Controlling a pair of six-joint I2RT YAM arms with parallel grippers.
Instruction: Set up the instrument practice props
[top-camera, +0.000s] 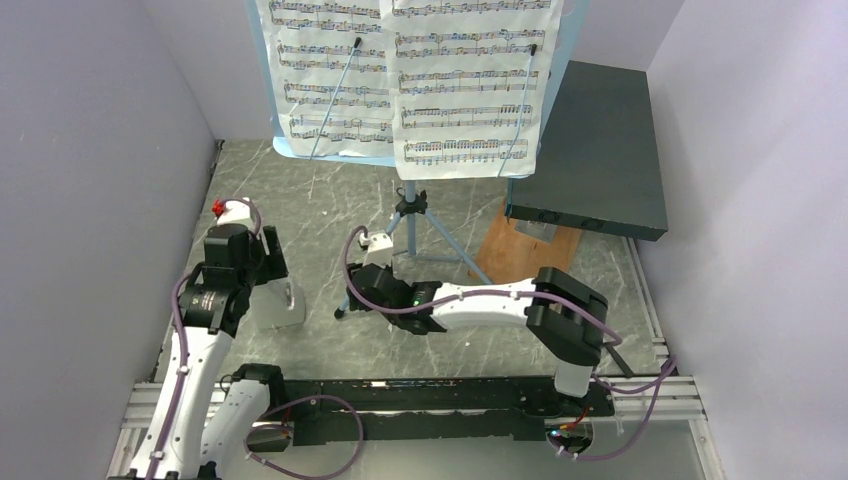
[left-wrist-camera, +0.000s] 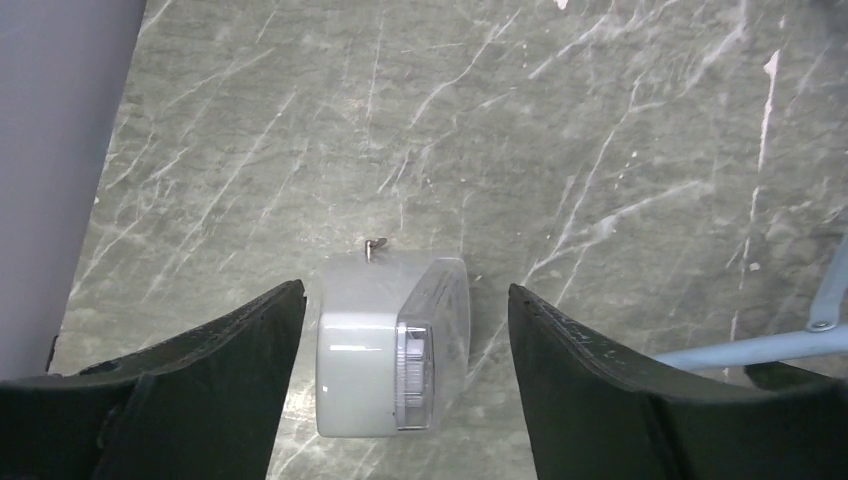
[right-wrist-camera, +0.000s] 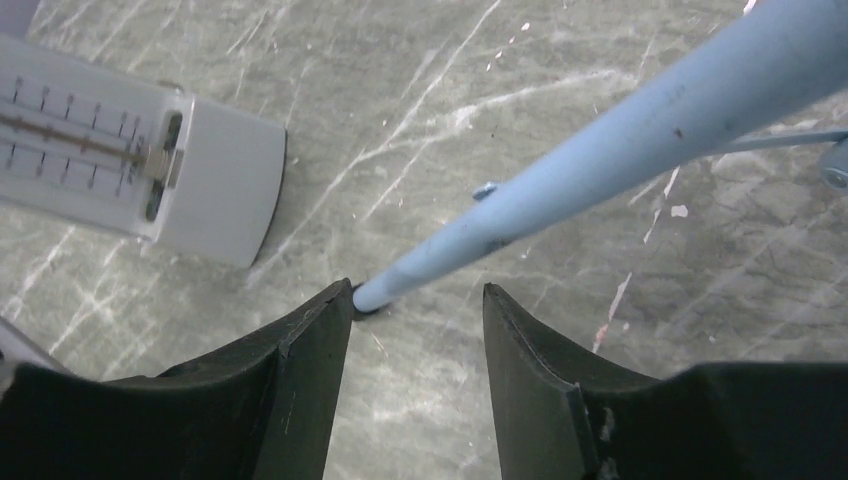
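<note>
The light blue music stand (top-camera: 409, 228) is being shown upright on its tripod legs at the middle rear of the grey marbled table (top-camera: 330, 190), and two white sheet-music pages (top-camera: 470, 80) are being held side by side on its desk under thin wire arms. The small grey-white metronome (top-camera: 278, 303) is being seen upright on the table toward the left, near one tripod foot. It is being straddled from above by the left gripper (left-wrist-camera: 405, 292), whose jaws are being kept wide, with a gap on each side of the metronome (left-wrist-camera: 385, 350). One blue tripod leg (right-wrist-camera: 600, 150) is being framed near its foot by the right gripper (right-wrist-camera: 415, 295), its jaws parted and not clamped. A dark box (top-camera: 590, 150) is being carried on a wooden board (top-camera: 525, 250) at the rear right
</note>
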